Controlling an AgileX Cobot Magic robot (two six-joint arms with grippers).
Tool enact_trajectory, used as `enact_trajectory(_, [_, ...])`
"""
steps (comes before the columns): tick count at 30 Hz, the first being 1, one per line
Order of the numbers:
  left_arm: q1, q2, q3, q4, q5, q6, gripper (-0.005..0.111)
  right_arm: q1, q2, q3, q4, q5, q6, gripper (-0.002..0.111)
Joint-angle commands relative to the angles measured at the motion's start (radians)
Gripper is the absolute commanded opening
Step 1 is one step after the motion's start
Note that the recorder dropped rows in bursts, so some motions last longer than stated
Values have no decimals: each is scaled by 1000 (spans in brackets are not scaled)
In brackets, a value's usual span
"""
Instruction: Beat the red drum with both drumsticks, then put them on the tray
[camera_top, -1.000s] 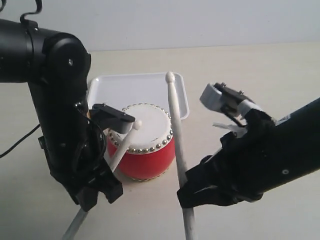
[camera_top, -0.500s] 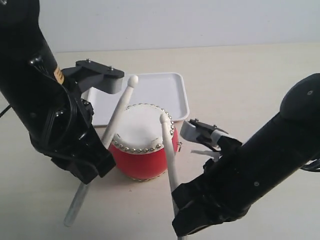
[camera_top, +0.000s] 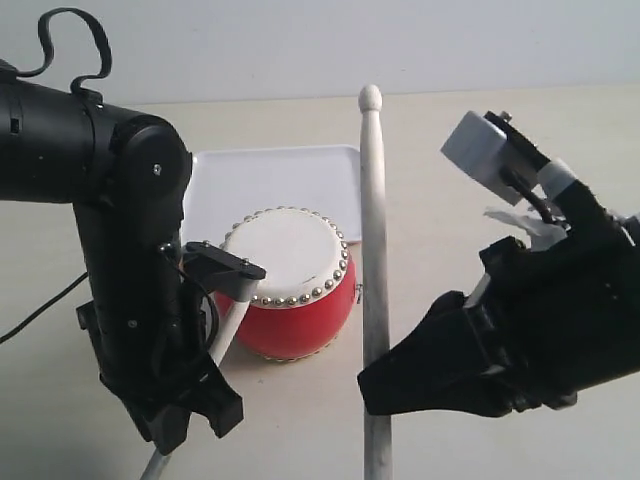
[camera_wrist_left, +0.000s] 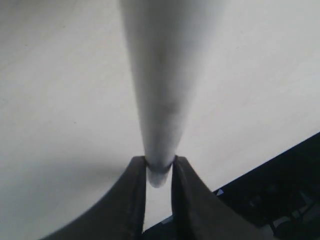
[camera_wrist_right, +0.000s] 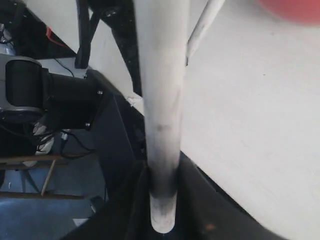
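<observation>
Since half a second ago the strokes have alternated. The right end effector (camera_wrist_right: 163, 175), clamped on its slim pale wooden right drumstick (camera_top: 374, 250), has raised it off the small glossy red drum (camera_top: 290, 270). The left end effector (camera_wrist_left: 159, 165), gripping the left drumstick (camera_top: 230, 325), has swung down at the drum's left edge. Beating seems under way. The flat white plastic tray (camera_top: 270, 180) just beyond the drum has no sticks on it yet.

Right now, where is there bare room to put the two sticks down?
The tray behind the drum looks bare where visible, between the left arm and the right stick. The table beyond that stick is bare too. Crowded: in front of the drum, where the left gripper holds the left stick beside the right gripper.
</observation>
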Motion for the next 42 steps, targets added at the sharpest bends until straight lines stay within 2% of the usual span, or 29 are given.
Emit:
enact_trajectory(1, [-6, -65, -1, -12, 49, 6, 0, 2, 47, 37, -35, -106, -17, 0])
enact_trajectory(4, [-6, -145, -1, -12, 65, -2, 0, 2, 168, 43, 25, -129, -105, 0])
enact_trajectory(9, [-6, -291, -1, -12, 73, -23, 0, 2, 419, 43, 306, -100, -362, 0])
enact_trajectory(13, [-6, -412, -1, -10, 73, -44, 0, 2, 590, 43, 328, -41, -394, 0])
enact_trajectory(16, [-6, -480, -1, -10, 73, -47, 0, 2, 571, 43, 328, -16, -373, 0])
enact_trajectory(20, [-6, -527, -1, -8, 73, -69, 0, 2, 300, 43, 282, 11, -252, 0])
enact_trajectory(21, [-6, -535, -1, -8, 73, -77, 0, 2, 228, 40, 246, -8, -211, 0])
enact_trajectory(23, [-6, -563, -1, -10, 73, -98, 0, 2, 128, -35, -2, -40, -24, 0])
enact_trajectory(24, [-6, -582, -1, -10, 73, -106, 0, 2, 113, -123, -230, -30, 137, 0])
enact_trajectory(26, [-6, -622, -1, -10, 73, -120, 0, 2, 148, -314, -610, 44, 324, 0])
enact_trajectory(28, [-6, -660, 3, -4, 73, -120, 0, 2, 254, -505, -868, 110, 349, 0])
enact_trajectory(31, [-6, -675, 3, 18, 73, -156, 0, 2, 420, -707, -1013, 197, 274, 0])
enact_trajectory(37, [-6, -678, 3, 27, 73, -187, 0, 2, 735, -1075, -1106, 265, 219, 0])
enact_trajectory(42, [-6, -715, 3, 49, 73, -223, 0, 2, 897, -1236, -1136, 278, 57, 0])
